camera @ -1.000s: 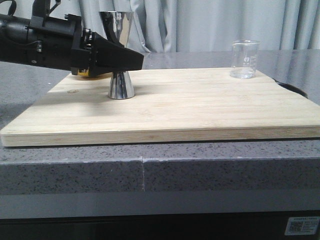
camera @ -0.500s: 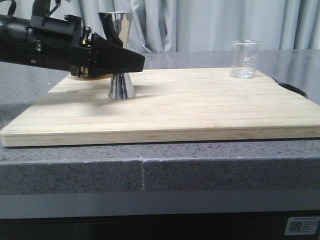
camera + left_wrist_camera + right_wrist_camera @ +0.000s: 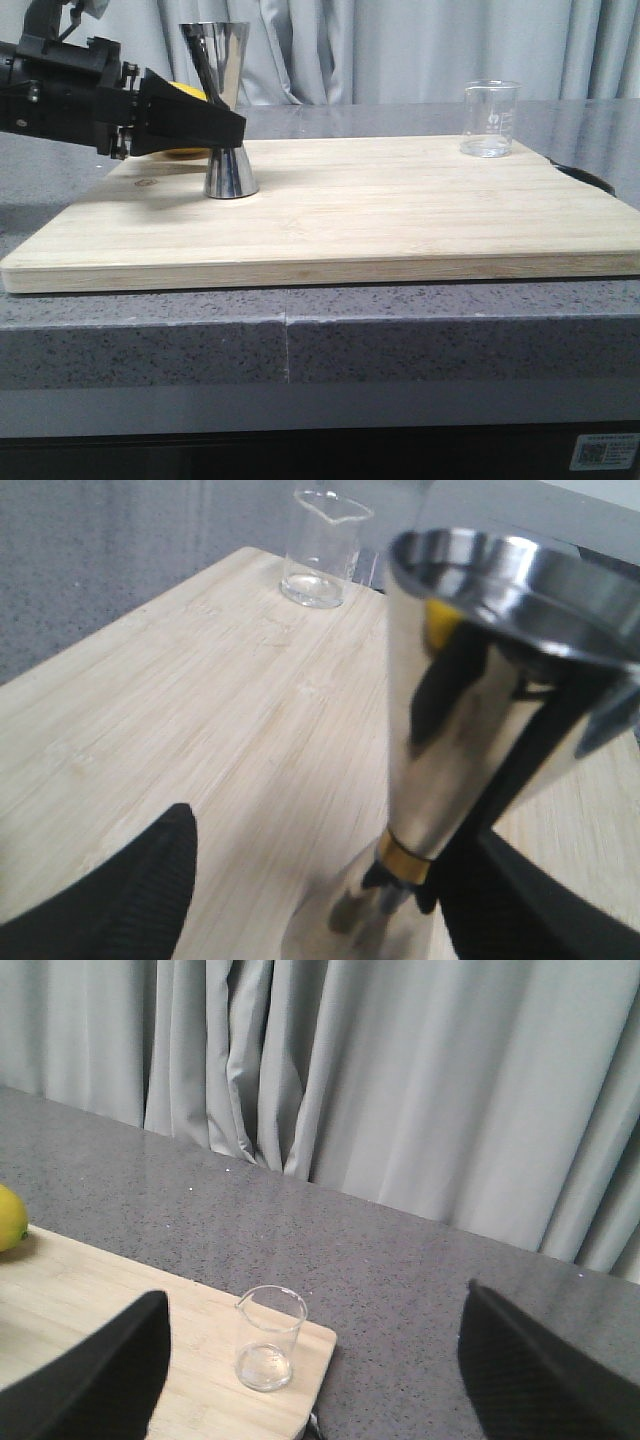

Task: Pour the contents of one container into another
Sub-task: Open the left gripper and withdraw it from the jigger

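Over the last second the left gripper has drawn back toward the left edge of the cutting board, and the jigger has shifted left with it, still upright on the board; the fingers bracket its waist, contact unclear. The beaker waits untouched at the far right; the right gripper hangs wide, well above it.

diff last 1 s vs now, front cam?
The left gripper pulled back toward the robot's left, and the jigger shifted left with it, staying upright on the cutting board; its jaws straddle the jigger's waist. The beaker stayed at the board's far right corner.
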`<state>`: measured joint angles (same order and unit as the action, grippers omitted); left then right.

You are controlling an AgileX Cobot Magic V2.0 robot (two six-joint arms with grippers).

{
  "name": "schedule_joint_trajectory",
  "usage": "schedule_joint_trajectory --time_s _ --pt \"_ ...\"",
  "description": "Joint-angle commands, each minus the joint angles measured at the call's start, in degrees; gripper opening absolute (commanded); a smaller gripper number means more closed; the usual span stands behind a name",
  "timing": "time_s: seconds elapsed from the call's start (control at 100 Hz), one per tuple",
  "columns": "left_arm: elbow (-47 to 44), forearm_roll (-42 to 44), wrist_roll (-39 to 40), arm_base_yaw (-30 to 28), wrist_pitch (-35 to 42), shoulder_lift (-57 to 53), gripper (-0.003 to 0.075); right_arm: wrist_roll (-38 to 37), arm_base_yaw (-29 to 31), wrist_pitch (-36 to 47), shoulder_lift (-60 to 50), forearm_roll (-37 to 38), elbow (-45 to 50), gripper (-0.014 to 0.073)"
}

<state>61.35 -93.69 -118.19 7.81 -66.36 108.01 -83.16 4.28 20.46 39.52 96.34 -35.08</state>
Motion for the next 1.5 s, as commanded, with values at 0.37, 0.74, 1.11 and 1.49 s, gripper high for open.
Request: schedule_joint_trajectory --time_s 0.37,0.74,1.11,1.49 --pt "1.6 1.6 6.4 -0.2 -6.4 -2.7 0.0476 0.2 0.3 -1.0 -0.1 -1.4 -1.6 0.0532" --pt "1.6 6.5 11.3 -0.2 -6.4 -5.4 0.0478 0.2 0.3 -1.2 -0.1 -1.4 -1.6 0.0532" --pt "1.6 8.7 11.7 -1.8 -6.4 -10.1 0.0478 0.2 0.3 -1.2 -0.1 -1.4 -1.6 0.0532" --pt "1.6 12.4 16.2 -10.0 -6.4 -17.3 0.0478 0.2 0.3 -1.2 -0.1 -1.4 -1.6 0.0532"
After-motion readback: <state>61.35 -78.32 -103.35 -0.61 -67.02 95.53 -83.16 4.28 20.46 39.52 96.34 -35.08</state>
